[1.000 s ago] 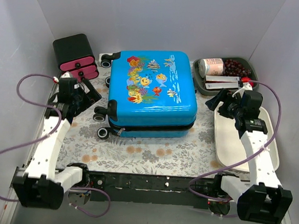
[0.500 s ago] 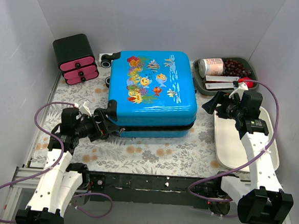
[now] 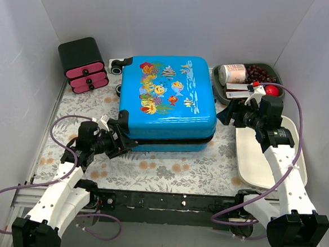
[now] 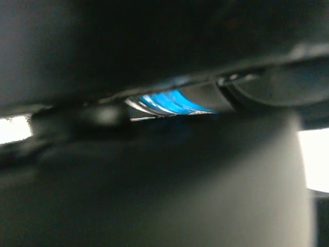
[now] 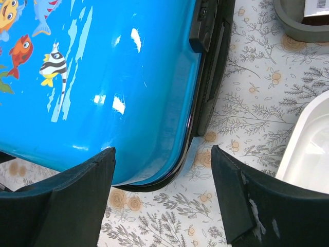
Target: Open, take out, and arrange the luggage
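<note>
The luggage (image 3: 169, 95) is a bright-blue fish-print suitcase lying flat and closed in the middle of the floral mat. My left gripper (image 3: 117, 139) is low at its front-left corner, right by the black wheels and the zipper seam. The left wrist view is dark and blurred, with only a sliver of the blue shell (image 4: 172, 102), so the jaws' state is not readable. My right gripper (image 3: 228, 113) is open and empty just off the suitcase's right side. In the right wrist view it (image 5: 162, 154) hovers over the suitcase's front-right corner (image 5: 118, 92).
A small black box with pink drawers (image 3: 84, 65) stands at the back left. A grey-green tray (image 3: 219, 82) at the back right holds a can, dark beads and a red ball. A white tray (image 3: 257, 164) lies on the right, under my right arm.
My left arm swung from beside the drawer box down to the suitcase's front-left corner and closed in on it. My right gripper shifted slightly left toward the suitcase.
</note>
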Available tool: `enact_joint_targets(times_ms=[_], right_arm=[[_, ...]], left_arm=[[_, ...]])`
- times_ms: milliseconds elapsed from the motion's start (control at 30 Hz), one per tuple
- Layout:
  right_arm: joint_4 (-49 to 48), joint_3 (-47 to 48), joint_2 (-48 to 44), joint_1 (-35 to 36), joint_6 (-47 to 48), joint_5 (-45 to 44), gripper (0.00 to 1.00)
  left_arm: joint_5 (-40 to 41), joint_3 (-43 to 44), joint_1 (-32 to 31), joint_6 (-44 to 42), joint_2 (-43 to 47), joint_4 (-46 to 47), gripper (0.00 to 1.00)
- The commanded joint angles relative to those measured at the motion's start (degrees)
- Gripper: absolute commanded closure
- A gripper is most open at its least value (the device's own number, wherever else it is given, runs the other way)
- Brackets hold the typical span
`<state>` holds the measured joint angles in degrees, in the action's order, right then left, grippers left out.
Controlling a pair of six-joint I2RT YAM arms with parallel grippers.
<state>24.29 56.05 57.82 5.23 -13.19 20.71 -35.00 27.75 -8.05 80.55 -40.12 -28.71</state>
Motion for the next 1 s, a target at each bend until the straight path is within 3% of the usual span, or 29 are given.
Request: enact_joint_targets(times_ms=[0,167,233,367,500,767,967], right_arm=[[0.3,2.5,-1.7,0.3,1.7,-0.4,0.19],[1.2,2.8,-3.1,0.3,3.3,0.0,0.2],[1.9,3.0,-3.5,0.4,3.7,-0.2,0.2],[1.9,2.2,-5.4,0.4,4.1,-0.4,0.21],[2.0,1.8,-6.0,0.4,4.0,-1.2,0.21],[1.8,2.0,-5.5,0.4,3.2,-0.6,0.23],[2.5,2.9,-6.2,0.4,3.2,-1.5,0.23]], left_arm=[[13.8,-0.3,-7.0,6.4,-2.2,5.0,0.29],[18.1,-2.4,-15.9,11.3,-6.6,16.8,0.39],[22.3,-1.9,-17.6,11.0,-6.6,16.3,0.43],[25.7,-4.4,-17.8,12.1,-3.2,16.9,0.46],[22.4,-6.9,-17.9,12.4,-0.4,20.9,0.47],[24.7,-11.9,-18.2,7.6,6.8,27.6,0.48],[26.2,-12.7,-18.2,6.9,4.1,31.0,0.5]])
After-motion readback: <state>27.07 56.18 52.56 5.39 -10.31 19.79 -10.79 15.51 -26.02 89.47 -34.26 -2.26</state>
